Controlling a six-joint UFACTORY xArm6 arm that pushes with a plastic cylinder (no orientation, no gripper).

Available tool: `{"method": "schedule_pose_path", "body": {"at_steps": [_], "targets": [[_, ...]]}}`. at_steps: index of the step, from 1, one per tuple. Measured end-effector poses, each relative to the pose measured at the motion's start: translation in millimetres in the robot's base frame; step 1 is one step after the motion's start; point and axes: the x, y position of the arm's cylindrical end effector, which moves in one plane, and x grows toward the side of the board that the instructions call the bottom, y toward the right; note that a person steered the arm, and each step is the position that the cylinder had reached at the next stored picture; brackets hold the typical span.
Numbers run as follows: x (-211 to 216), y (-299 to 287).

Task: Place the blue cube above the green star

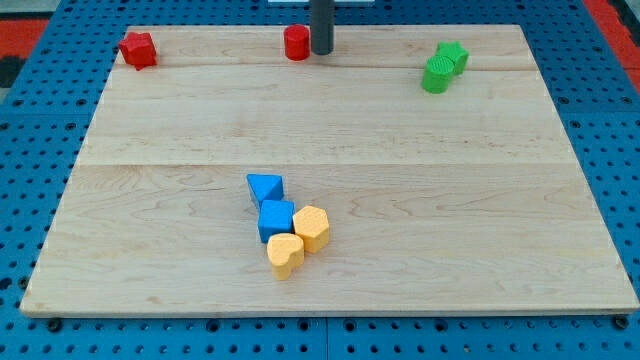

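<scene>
Wooden counter (400,200) on a blue pegboard. My tip (321,51) sits at the counter's top edge, near the middle, just beside and to the right of a red cylinder (296,43); whether they touch, I cannot tell. I carry no hand, only the dark rod, so it has hold of nothing. Blue cube (275,219) lies well below my tip, toward the counter's bottom edge, a little left of centre. A blue triangular block (265,188) touches it on the upper side. A yellow hexagonal block (312,228) presses against its right, and a yellow heart-shaped block (285,254) sits just under it, the four forming one tight cluster. Green star (452,55) is near the top right corner, with a second green block (437,74), shape unclear, touching its lower left. A red block (138,49), shape hard to tell, stands at the top left corner. No containers on the counter; every block rests directly on the wood.
</scene>
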Motion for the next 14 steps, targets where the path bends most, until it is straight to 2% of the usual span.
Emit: {"method": "schedule_pose_path", "body": {"at_steps": [1,3,5,6,7,8,10,11,12,13,14], "targets": [[28.0,2.9],[28.4,15.4],[44.9,76.9],[58.9,85.4],[91.6,120.7],[106.0,174.6],[222.7,105.0],[313.2,103.9],[327.3,11.5],[317.2,-35.7],[287.4,-62.9]]}}
